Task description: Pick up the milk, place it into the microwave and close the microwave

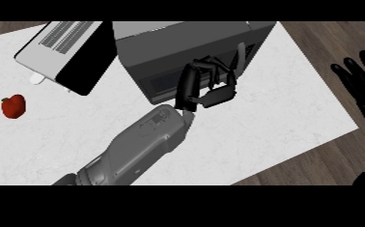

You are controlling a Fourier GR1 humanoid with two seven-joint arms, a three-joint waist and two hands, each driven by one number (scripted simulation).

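The grey microwave (192, 40) stands at the back middle of the white counter (285, 120). Its door (68, 52) is shut. My left hand (191, 88) is in front of the microwave's closed door, its fingers (210, 66) loosely bent and its thumb (217, 96) spread. Nothing shows between them. No milk is visible anywhere on the counter; the closed door hides the inside of the microwave. My right hand (353, 78) rests open at the right edge, fingers up, off the counter.
A red fruit (13, 106) lies at the counter's left edge, in front of the white and black appliance. A wooden floor (321, 42) shows beyond the counter's right side.
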